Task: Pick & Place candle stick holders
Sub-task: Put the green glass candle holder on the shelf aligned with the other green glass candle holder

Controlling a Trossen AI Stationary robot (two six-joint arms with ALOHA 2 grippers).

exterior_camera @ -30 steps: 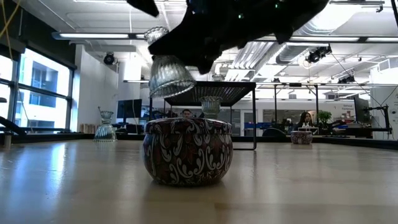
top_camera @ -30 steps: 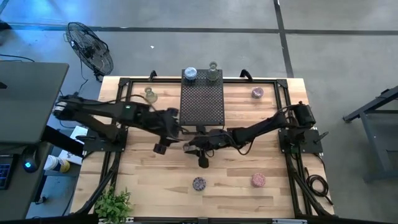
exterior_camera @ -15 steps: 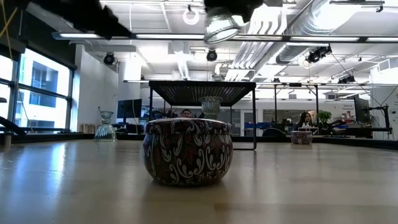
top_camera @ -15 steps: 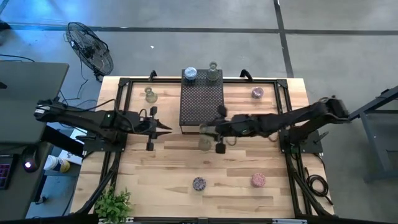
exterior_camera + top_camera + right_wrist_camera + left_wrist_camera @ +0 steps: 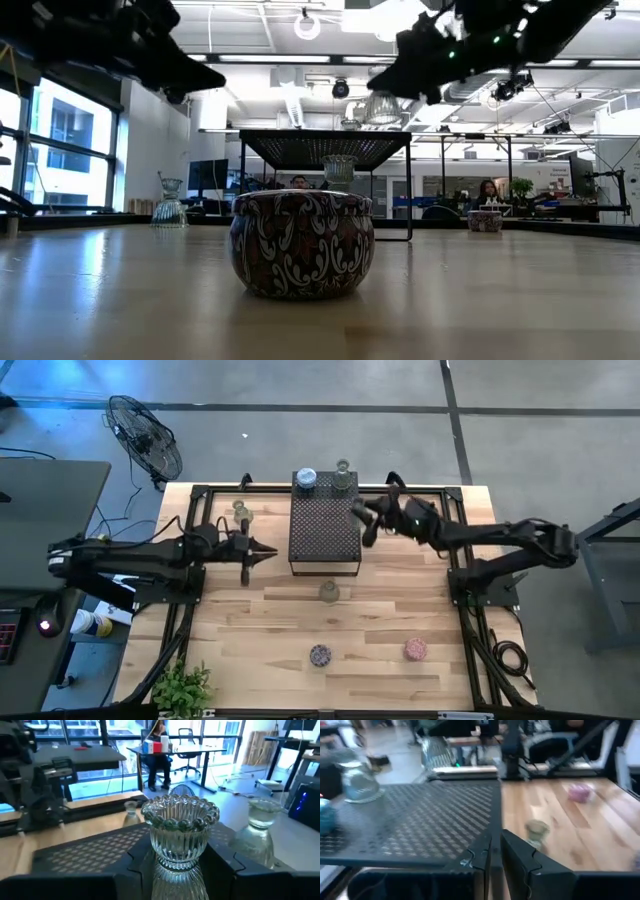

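Note:
My right gripper point(image 5: 359, 521) is shut on a clear ribbed glass candle stick holder point(image 5: 180, 832) above the far right part of the black perforated stand point(image 5: 323, 530). A blue holder point(image 5: 305, 479) and a clear one point(image 5: 343, 478) stand on the stand's far end. More holders stand on the table: a clear one point(image 5: 328, 592) in front of the stand and a greenish one point(image 5: 240, 510) far left; a pink tin sits far right. My left gripper point(image 5: 268, 550) is shut and empty, just left of the stand. My right gripper pinches the holder's narrow lower body point(image 5: 176, 870) between its two fingers, one on each side. The fingers come about level from the table's right side. The holder stands upright with its beaded rim point(image 5: 180, 812) up, lifted clear above the stand.
A patterned purple tin point(image 5: 319, 655) and a pink one point(image 5: 415, 650) sit near the front edge. A potted plant point(image 5: 182, 688) stands at the near left corner. Black frame rails point(image 5: 185, 575) run along the table's sides. People sit at desks in the room beyond.
My right gripper has carried the clear holder from above the table's middle toward the far edge and right, to above the stand. My left gripper has drawn away from it, a little toward the far edge, beside the stand's left side.

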